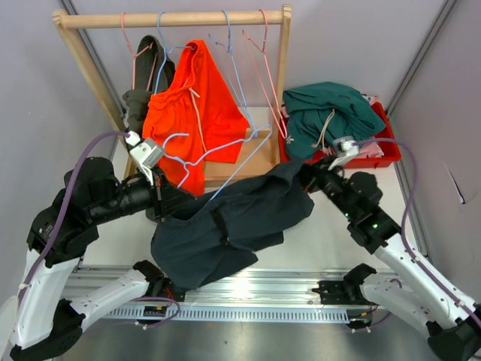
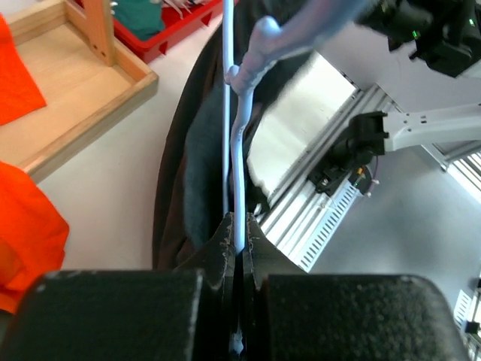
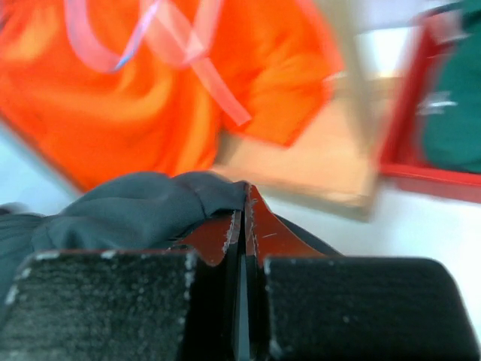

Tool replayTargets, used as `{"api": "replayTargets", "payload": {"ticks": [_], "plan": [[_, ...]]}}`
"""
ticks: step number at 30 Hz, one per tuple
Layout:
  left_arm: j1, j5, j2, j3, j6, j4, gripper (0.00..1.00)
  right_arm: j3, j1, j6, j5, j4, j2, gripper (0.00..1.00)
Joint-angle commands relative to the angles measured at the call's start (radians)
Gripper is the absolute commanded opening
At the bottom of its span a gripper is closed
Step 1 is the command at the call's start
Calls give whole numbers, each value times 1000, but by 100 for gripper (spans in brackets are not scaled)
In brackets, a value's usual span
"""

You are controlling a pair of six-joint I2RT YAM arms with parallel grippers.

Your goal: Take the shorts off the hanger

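Nearest, the dark navy shorts sagged between two grips: the left hand clamped the light-blue hanger, the right hand pinched shut on the fabric's right edge.

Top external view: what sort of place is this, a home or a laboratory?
Probably a robot test cell, not a home: plain grey walls, an aluminium mounting rail at the table edge, and a small wooden rack with orange shorts beside a red bin.
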Motion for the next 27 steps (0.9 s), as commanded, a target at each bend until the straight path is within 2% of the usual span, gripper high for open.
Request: {"api": "replayTargets", "payload": {"ticks": [1,3,4,7,8,10,12,18,21,23,25,27], "plan": [[-6,-98,-1,38,-22,65,0,33,239,-49,-109,119,41,0],[-6,-153,-10,12,-22,123,0,65,377,-103,-58,107,74,0],[-8,-187,-21,-16,-22,171,0,97,495,-118,-35,96,101,0],[-6,-277,-94,-111,-37,246,0,182,646,-172,38,42,124,0],[-6,-282,-120,-158,-53,318,0,206,668,-185,67,21,124,0],[-6,-284,-169,-198,-64,354,0,281,697,-230,159,-48,114,0],[-6,-308,-179,-206,-64,334,0,334,697,-262,254,-143,95,0],[-8,-357,-318,-315,-105,489,0,455,694,-333,273,-195,75,0],[-6,-394,-262,-265,-87,359,0,513,694,-357,405,-234,89,0],[-8,-389,-252,-254,-62,309,0,564,676,-411,567,-238,121,0],[-6,-402,-281,-280,-54,262,0,691,527,-462,580,-260,205,0],[-6,-432,-311,-320,-60,246,0,823,327,-423,361,-342,288,0]]}}
